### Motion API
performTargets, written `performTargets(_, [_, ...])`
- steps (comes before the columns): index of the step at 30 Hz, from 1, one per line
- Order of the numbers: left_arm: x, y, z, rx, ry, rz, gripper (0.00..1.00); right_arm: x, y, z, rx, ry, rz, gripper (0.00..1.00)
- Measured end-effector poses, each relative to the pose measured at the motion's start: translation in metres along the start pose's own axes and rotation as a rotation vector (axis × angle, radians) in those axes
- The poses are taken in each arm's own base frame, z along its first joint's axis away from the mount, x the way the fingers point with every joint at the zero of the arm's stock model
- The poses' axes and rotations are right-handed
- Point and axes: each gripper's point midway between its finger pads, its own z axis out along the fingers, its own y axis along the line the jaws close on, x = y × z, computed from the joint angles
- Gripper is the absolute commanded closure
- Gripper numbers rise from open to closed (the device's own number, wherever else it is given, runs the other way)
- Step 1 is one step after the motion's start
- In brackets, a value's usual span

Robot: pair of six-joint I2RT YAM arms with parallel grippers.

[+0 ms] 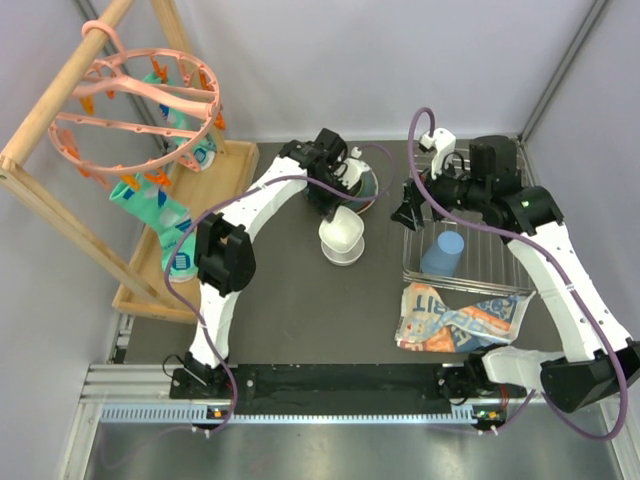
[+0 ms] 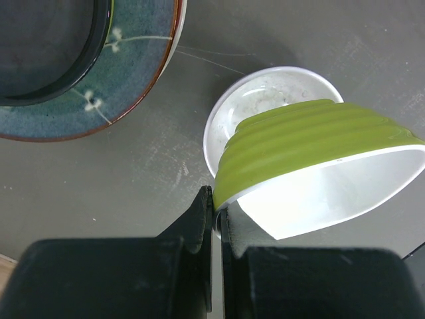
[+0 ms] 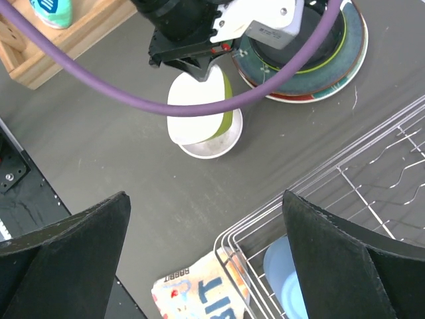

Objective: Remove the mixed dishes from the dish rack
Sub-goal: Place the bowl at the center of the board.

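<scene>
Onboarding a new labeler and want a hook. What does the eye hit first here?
First, the left gripper pinching the rim of a lime-green bowl, tilted over the small white bowl mid-table. Next, the light blue cup, the only dish visible in the dish rack on the right, with the open right gripper at the rack's left edge. Far left, a pink clip ring hangs on a wooden frame.

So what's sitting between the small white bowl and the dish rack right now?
Nothing. The dark table between the small white bowl and the dish rack is bare, as the top view and the right wrist view both show.
</scene>
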Motion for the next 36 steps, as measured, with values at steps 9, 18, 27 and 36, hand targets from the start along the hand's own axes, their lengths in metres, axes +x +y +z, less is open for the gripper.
performTargets(9, [0.005,0.002,0.013,0.023,0.07,0.011,1.0,0.004,0.0,0.0,0.001,0.004,0.002,0.03])
performTargets(18, [0.018,0.0,0.024,0.046,0.135,0.007,1.0,0.008,0.002,-0.001,0.0,0.002,0.001,0.02])
performTargets(27, [0.02,-0.001,0.027,0.051,0.147,0.007,1.0,0.011,0.002,-0.001,0.002,0.002,0.001,0.01])
performTargets(36, [0.023,-0.001,0.035,0.056,0.162,0.005,0.97,0.011,0.0,-0.004,0.015,-0.003,0.0,0.01])
